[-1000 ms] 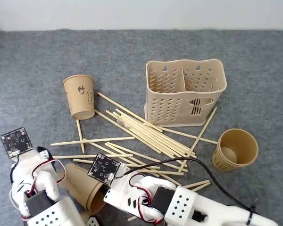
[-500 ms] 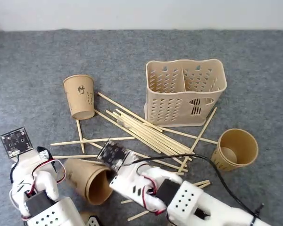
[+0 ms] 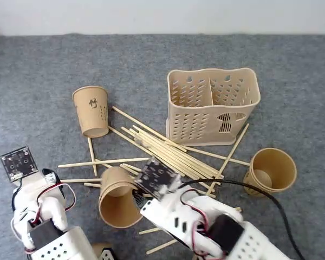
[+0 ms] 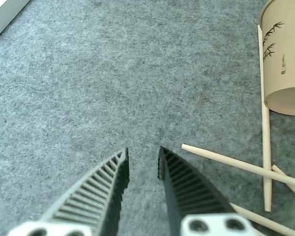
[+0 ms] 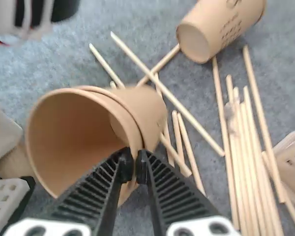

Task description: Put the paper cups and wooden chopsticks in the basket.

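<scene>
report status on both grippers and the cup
Right gripper shut on rim of brown paper cup. Left gripper open over grey mat, holding nothing. Loose wooden chopsticks lie between cup and beige perforated basket.

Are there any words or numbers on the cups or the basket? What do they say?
Printed paper cup: a dark sign, a bamboo drawing and tiny print, too small to read.
Plain cup in the right gripper: nothing printed that I can see.
Basket: no words, just holes.
</scene>
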Motion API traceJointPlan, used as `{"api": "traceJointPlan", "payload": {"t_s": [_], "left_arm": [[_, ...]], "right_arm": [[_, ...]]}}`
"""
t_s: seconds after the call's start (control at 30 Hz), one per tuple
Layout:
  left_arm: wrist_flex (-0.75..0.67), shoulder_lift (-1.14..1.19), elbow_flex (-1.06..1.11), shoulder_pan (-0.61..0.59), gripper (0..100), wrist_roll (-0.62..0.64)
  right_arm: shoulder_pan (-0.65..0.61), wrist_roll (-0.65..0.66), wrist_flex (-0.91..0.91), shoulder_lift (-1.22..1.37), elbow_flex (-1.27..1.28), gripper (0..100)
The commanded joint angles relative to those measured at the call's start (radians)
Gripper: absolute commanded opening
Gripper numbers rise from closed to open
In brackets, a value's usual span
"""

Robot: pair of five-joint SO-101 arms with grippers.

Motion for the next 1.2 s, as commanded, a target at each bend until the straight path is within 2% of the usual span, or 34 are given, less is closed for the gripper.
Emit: {"api": "traceJointPlan", "payload": {"t_s": [0.0,0.2,0.33,0.47,0.87,1.0,1.17], "left_arm": [[-0.023,-0.011,-0.008,0.005,10,-0.006],[-0.038,-0.011,0.004,0.006,10,-0.006],[-0.044,-0.011,0.015,0.006,10,-0.006],[-0.044,-0.011,0.016,0.006,10,-0.006],[-0.044,-0.011,0.016,0.003,10,-0.006],[-0.044,-0.011,0.016,0.003,10,-0.006],[-0.044,-0.011,0.016,0.005,10,-0.006]], "right_arm": [[0.015,0.012,0.139,-0.09,-0.155,0.8],[0.016,0.012,0.297,-0.127,-0.293,0.8],[0.076,0.012,0.372,-0.122,-0.371,0.8],[0.084,0.009,0.395,-0.119,-0.342,0.8],[0.079,0.012,0.012,-0.117,-0.006,0.8],[0.079,0.012,-0.058,-0.117,0.06,0.8],[0.079,0.011,-0.062,-0.062,0.058,1.0]]}}
